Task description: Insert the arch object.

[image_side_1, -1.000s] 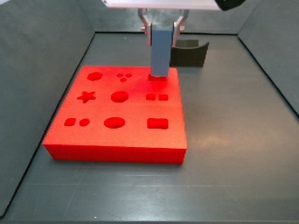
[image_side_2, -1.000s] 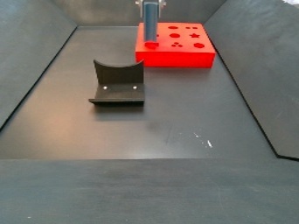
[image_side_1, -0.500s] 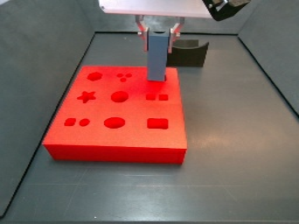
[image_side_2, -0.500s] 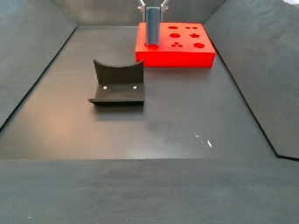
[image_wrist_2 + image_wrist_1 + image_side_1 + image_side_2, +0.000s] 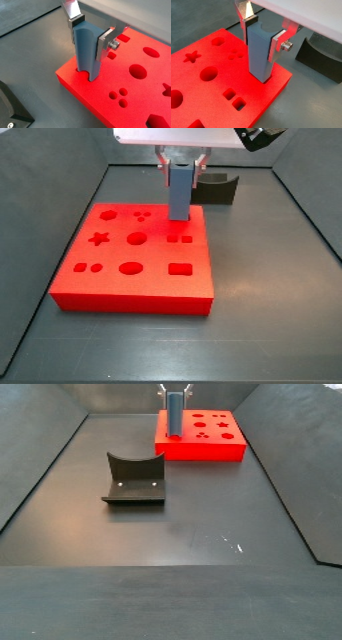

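Claw clamped on the arch object, silver fingers pressed flat against its two sides, piece held upright. It stands over the red board at the edge facing the fixture, lower end at the board's top face; in a wrist view that end shows a curved notch. Board rests on the dark counter, well apart from the fixture.

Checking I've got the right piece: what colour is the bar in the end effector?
Blue-grey; the arch object shows best in a wrist view, clamped by the end effector.
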Available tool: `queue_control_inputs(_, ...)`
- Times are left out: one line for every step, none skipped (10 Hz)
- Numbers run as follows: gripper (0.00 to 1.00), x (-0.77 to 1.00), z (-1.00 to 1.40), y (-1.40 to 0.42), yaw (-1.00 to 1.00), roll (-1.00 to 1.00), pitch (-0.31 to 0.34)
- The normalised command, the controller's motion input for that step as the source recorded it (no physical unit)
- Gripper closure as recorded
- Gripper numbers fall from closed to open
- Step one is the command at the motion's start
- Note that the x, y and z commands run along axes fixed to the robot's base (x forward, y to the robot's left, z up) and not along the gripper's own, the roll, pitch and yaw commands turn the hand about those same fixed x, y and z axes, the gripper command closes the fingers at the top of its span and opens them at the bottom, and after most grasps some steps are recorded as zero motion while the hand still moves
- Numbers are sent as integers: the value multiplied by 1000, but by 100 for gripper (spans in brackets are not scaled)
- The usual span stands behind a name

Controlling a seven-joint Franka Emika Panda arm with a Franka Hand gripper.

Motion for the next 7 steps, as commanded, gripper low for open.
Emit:
queue_control_inputs(100, 0, -294, 0, 94, 31, -46)
queue_control_inputs(100, 0, -277, 0, 60, 24, -30)
queue_control_inputs(100, 209, -234, 0, 183, 34, -3)
queue_control_inputs(100, 149, -251, 0, 209, 21, -21)
queue_control_inputs(100, 114, -231, 0, 203, 14, -23)
queue_control_inputs(100, 0, -174, 0, 51, 0, -26)
queue_control_inputs(100, 0, 0, 0, 3, -1, -17)
